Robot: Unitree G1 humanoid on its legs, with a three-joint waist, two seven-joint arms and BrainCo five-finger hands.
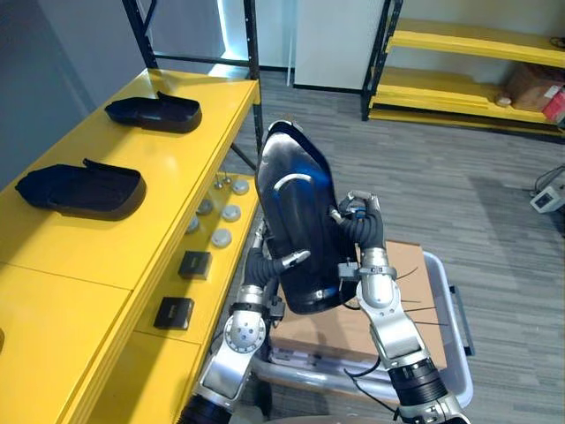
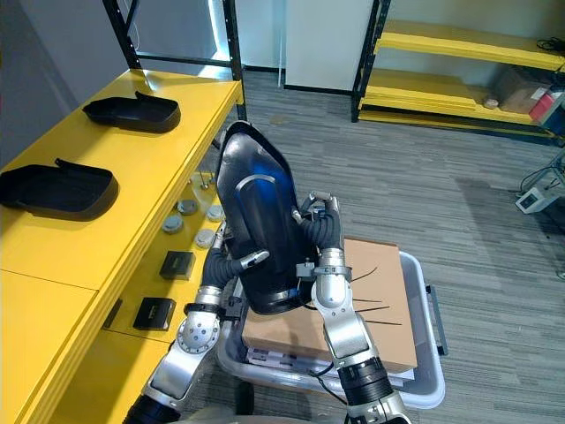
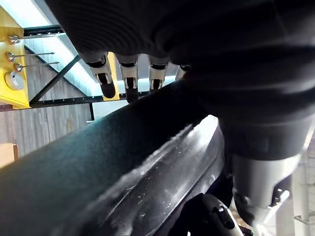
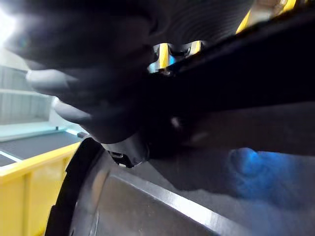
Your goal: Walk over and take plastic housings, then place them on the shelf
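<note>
Housing (image 1: pixel 296 230) stands upright between my hands, just right of the shelf (image 1: pixel 132 256). My left hand (image 1: pixel 294 258) is closing on it, thumb in front. My right hand (image 1: pixel 357 221) is behind its right side; I cannot tell its grip. A near housing (image 1: pixel 84 190) and a far housing (image 1: pixel 154 112) lie on the shelf. A crate (image 1: pixel 448 322) sits under my arms.

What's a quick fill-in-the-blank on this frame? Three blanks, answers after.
1. The two placed housings lie on a shelf coloured ____.
2. The held housing is between ____ hands: left hand, right hand.
3. The grey bin under the arms carries a flat sheet of ____.
Missing: yellow; both; cardboard.
</note>
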